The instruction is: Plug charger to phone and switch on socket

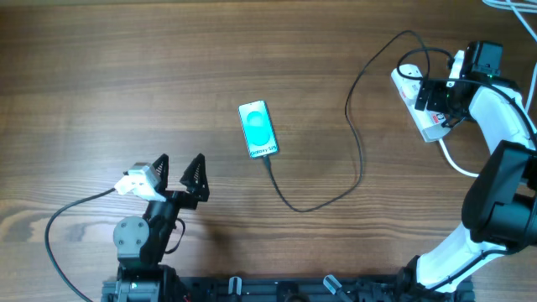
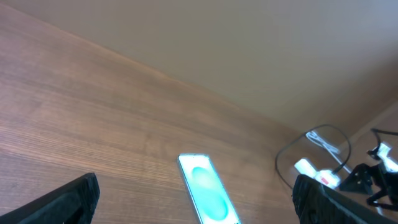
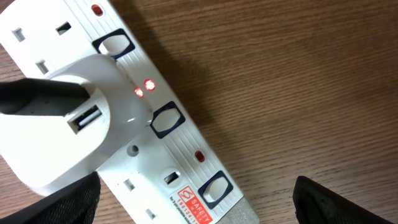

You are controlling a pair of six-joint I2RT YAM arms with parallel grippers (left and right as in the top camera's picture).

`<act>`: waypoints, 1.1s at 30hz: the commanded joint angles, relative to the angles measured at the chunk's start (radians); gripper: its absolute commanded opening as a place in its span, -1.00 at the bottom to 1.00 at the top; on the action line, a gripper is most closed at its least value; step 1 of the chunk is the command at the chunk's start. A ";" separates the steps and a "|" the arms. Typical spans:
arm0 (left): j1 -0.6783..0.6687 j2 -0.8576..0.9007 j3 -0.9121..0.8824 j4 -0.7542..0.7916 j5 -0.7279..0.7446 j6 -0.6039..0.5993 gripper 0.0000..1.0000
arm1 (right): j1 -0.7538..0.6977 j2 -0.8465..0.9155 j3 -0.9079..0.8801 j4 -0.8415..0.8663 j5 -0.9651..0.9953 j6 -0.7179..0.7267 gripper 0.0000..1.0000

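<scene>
The phone [image 1: 258,128] lies flat mid-table, teal screen lit; it also shows in the left wrist view [image 2: 208,193]. The thin black charger cable [image 1: 359,159] runs from the phone's bottom edge, where its tip meets the phone, in a loop to the socket [image 1: 430,124] at the far right. In the right wrist view the socket [image 3: 177,158] carries a white plug [image 3: 68,137], and a red light [image 3: 149,84] glows beside it. My right gripper [image 3: 199,199] is open just above the socket's grey end. My left gripper [image 1: 178,172] is open and empty, front left of the phone.
A thicker white cable [image 1: 453,159] leaves the socket toward the right arm's base [image 1: 503,210]. More light cables [image 1: 513,8] lie at the top right corner. The left arm's own black cable [image 1: 59,220] loops at the front left.
</scene>
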 commanded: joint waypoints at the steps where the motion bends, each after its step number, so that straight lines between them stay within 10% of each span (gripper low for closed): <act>1: -0.004 -0.062 -0.006 -0.106 -0.046 0.039 1.00 | 0.005 -0.014 -0.003 0.004 -0.017 -0.009 0.99; 33: -0.049 -0.233 -0.006 -0.179 -0.107 0.143 1.00 | 0.005 -0.014 -0.003 0.004 -0.016 -0.009 1.00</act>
